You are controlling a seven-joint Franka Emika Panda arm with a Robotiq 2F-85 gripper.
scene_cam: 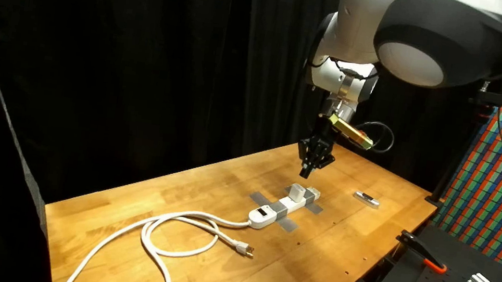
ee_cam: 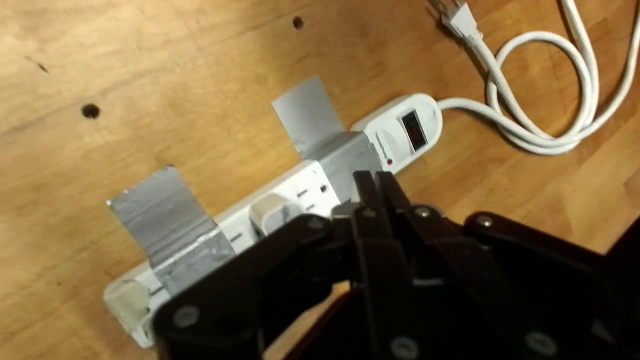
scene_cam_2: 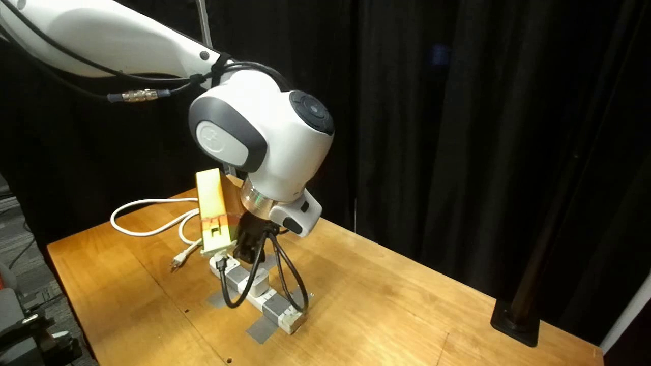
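My gripper (scene_cam: 304, 172) hangs above the wooden table with its fingers pressed together. In the wrist view the two dark fingertips (ee_cam: 363, 184) lie side by side, and nothing shows between them. Below is a white power strip (ee_cam: 395, 127) with a dark rocker switch, lying flat. A white block-shaped adapter (ee_cam: 274, 212) sits in one of its outlets and stands upright. In an exterior view the fingertips are a little above and apart from the adapter (scene_cam: 296, 192). The gripper (scene_cam_2: 249, 254) is partly hidden behind its cables in an exterior view, where its tips do not show.
Grey tape (ee_cam: 307, 115) straps the strip to the table (scene_cam: 215, 262). A white cord (scene_cam: 173, 215) loops away to a loose plug (scene_cam: 244, 248). A small silver object (scene_cam: 366, 199) lies beyond the strip. Clamps (scene_cam: 421, 251) grip the table edge; a post base (scene_cam_2: 515, 321) stands at one corner.
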